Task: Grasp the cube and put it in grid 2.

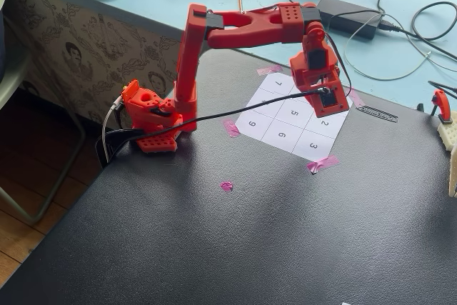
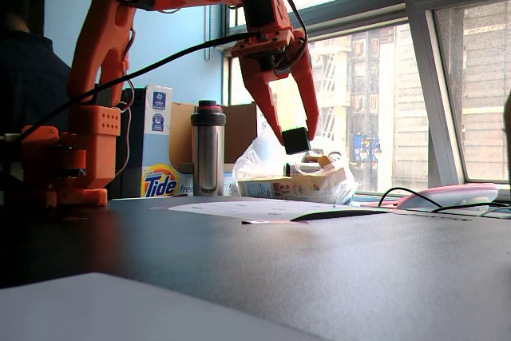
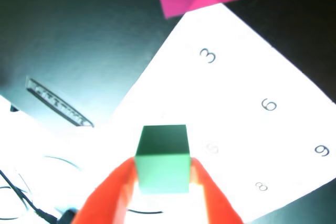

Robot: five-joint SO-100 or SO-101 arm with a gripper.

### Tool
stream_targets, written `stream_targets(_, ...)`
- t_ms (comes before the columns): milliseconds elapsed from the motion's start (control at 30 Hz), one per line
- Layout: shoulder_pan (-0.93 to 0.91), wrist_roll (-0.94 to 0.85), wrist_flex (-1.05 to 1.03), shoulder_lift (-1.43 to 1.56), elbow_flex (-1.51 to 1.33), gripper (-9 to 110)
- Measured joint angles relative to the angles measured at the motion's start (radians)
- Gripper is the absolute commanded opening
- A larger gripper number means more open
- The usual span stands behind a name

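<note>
The green cube (image 3: 163, 158) is pinched between the two red fingers of my gripper (image 3: 163, 170), which is shut on it. In a fixed view the cube (image 2: 296, 140) shows dark against the window and hangs well above the paper sheet (image 2: 239, 208). From above, the gripper (image 1: 329, 103) hovers over the sheet's right side, just above grid 2 (image 1: 325, 124), on the side away from the cell printed 3. In the wrist view the digits 3, 6, 9, 5 and 8 show; the 2 is washed out by glare.
Pink tape (image 1: 322, 164) holds the sheet's corners, and a loose scrap (image 1: 227, 186) lies on the black mat. Cables and a power adapter (image 1: 348, 12) lie behind the sheet. A steel bottle (image 2: 207, 149) and a Tide box (image 2: 158, 141) stand at the back.
</note>
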State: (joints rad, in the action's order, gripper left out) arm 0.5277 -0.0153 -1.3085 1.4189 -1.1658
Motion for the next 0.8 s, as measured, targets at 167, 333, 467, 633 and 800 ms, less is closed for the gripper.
stream_targets(167, 0.046, 0.015, -0.015, -0.061, 0.064, 0)
stream_targets(333, 0.063, 0.025, -0.008, -0.104, 0.067, 0)
stream_targets(467, 0.057, 0.026, 0.017, -0.115, 0.061, 0)
stream_targets(633, 0.057, 0.026, 0.060, -0.124, 0.021, 0)
stream_targets(800, 0.015, 0.026, 0.137, -0.124, -0.074, 0)
